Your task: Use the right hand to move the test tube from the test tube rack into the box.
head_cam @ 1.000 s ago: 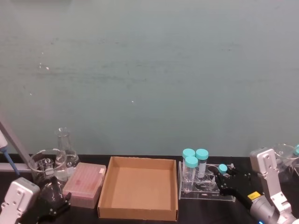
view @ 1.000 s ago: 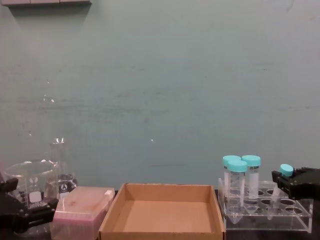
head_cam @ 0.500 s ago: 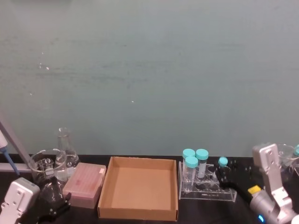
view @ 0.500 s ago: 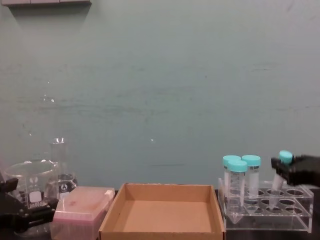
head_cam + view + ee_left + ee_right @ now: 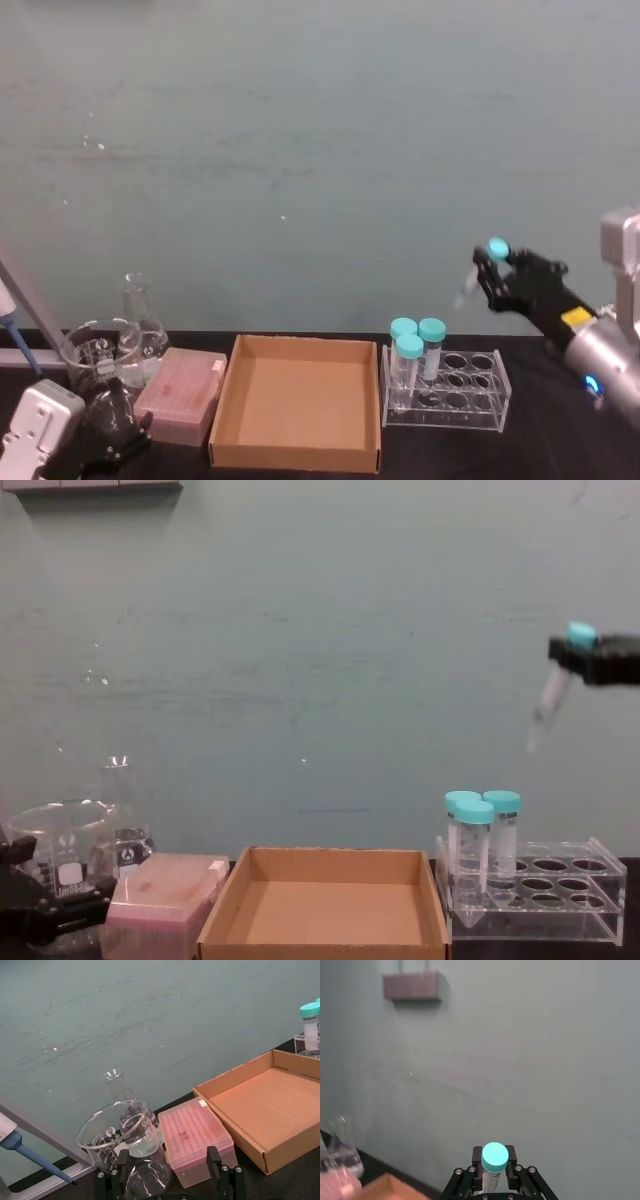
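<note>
My right gripper [image 5: 497, 268] is raised above and to the right of the clear test tube rack [image 5: 470, 405], shut on the slim test tube [image 5: 470, 285] just under its teal cap. The tube [image 5: 551, 695] hangs tilted in the air, tip down and to the left, well clear of the rack [image 5: 590, 915]. The right wrist view looks down on the cap [image 5: 494, 1156] between the black fingers [image 5: 468, 1178]. Left of the rack lies the brown cardboard box [image 5: 300, 400] [image 5: 330, 912], with nothing in it. My left gripper [image 5: 112, 435] is parked low at the front left, fingers apart.
Three wider teal-capped tubes [image 5: 415, 345] stand in the rack's left end. A pink plastic box [image 5: 182, 395] sits left of the cardboard box, with a beaker [image 5: 95, 352] and a conical flask [image 5: 140, 315] behind it. A pipette [image 5: 30, 1152] lies far left. A round glass piece [image 5: 147, 1185] sits between the left fingers.
The right gripper has lifted the test tube out of the rack and carried it up high above the rack. The left arm has stayed put.
</note>
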